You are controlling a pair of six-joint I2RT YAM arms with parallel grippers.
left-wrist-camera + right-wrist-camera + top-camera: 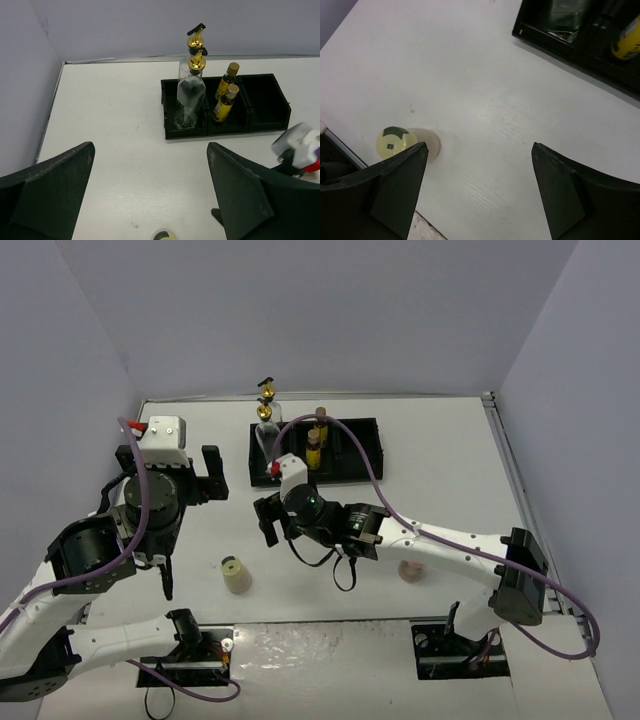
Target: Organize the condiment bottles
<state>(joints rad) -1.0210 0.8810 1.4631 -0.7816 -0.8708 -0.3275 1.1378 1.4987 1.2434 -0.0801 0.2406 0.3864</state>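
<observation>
Two tall clear glass bottles (267, 420) (190, 95) with gold pourers stand in the left compartment of the black tray (350, 462) (265, 107). Two small amber bottles (316, 440) (225, 100) stand in its middle compartment. A squat beige jar (236, 574) (395, 142) sits on the table in front, its top showing at the bottom edge of the left wrist view as the beige jar lid (164, 235). A pink jar (411, 570) peeks out behind the right arm. My left gripper (168, 470) (150, 192) is open and empty, facing the tray. My right gripper (268, 505) (477, 187) hangs open over bare table, right of the beige jar.
The tray's right compartment holds nothing. The right arm's white wrist camera (300, 147) shows at the right of the left wrist view. Grey walls close in the table on three sides, and the table's near edge (420, 225) lies just below the beige jar.
</observation>
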